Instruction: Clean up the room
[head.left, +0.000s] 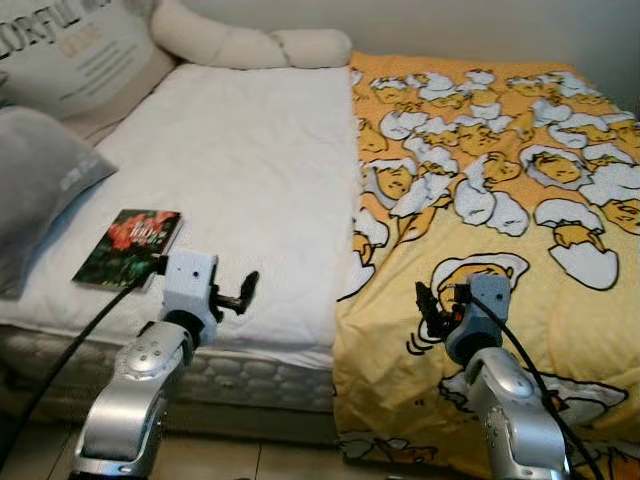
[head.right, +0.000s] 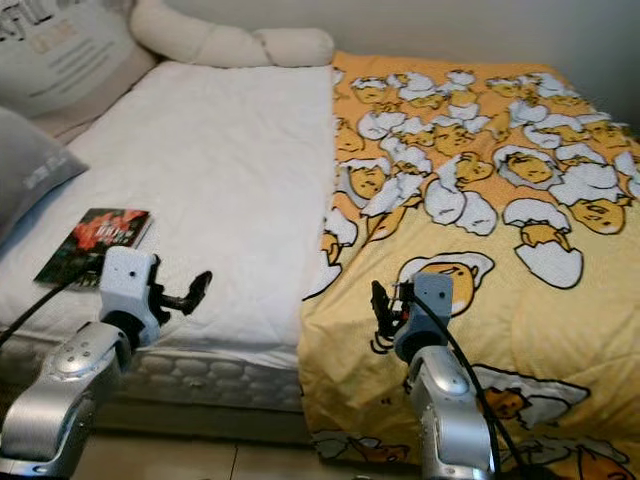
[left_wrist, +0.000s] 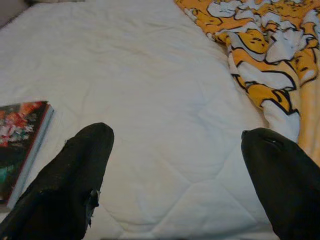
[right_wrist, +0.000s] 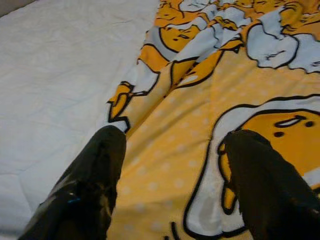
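A yellow quilt (head.left: 500, 200) printed with egg cartoons covers the right half of the bed, its left edge bunched along the middle. The white mattress (head.left: 240, 170) lies bare on the left. A dark book (head.left: 128, 246) with a red flower cover rests near the mattress's front left edge. My left gripper (head.left: 245, 293) hovers open over the mattress's front edge, just right of the book (left_wrist: 20, 145). My right gripper (head.left: 428, 305) is open above the quilt's front left part (right_wrist: 210, 150), close to its edge. Neither holds anything.
A grey pillow (head.left: 40, 180) lies at the left edge of the bed. A printed cushion (head.left: 80, 55) and a long cream bolster (head.left: 240, 42) lie at the head. Tiled floor (head.left: 250, 462) shows below the bed's front side.
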